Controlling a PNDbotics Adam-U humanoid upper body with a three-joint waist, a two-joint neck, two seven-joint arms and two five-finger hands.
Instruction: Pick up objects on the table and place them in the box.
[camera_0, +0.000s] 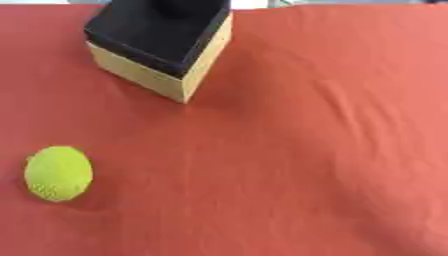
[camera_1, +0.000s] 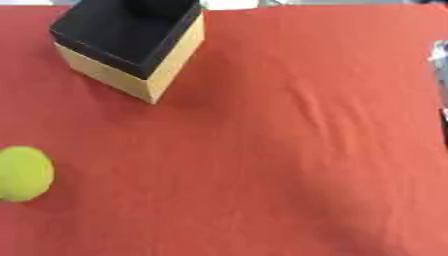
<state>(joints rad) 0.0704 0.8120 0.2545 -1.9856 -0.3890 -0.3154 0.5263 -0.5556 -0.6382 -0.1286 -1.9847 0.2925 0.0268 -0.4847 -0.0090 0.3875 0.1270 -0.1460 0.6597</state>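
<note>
Red-orange cloth (camera_0: 306, 150) covers the counter across nearly the whole frame; it lies mostly flat, with shallow wrinkles running down the right of centre.

Item 1, box (camera_0: 163, 75): stands at the upper left of the frame, set cornerwise so that one vertical corner edge faces the lower part of the frame. Outer walls are pale tan; the top and inside read as black. Its longer visible side runs from upper left to lower right. A dark rounded shape shows inside at the far end, cut by the top edge of the frame; what it is cannot be told. No other contents can be made out against the black lining.

Item 2, yellow-green ball (camera_0: 59, 173): rests on the cloth at the lower left of the frame, well apart from the box and below it. It appears slightly oval, with its longer dimension running roughly side to side in the frame. Its surface looks finely textured. It stands outside the box and nothing touches it.

Robot hand: neither one shows in either view, so how far open they are, and what they hold, cannot be told.
</note>
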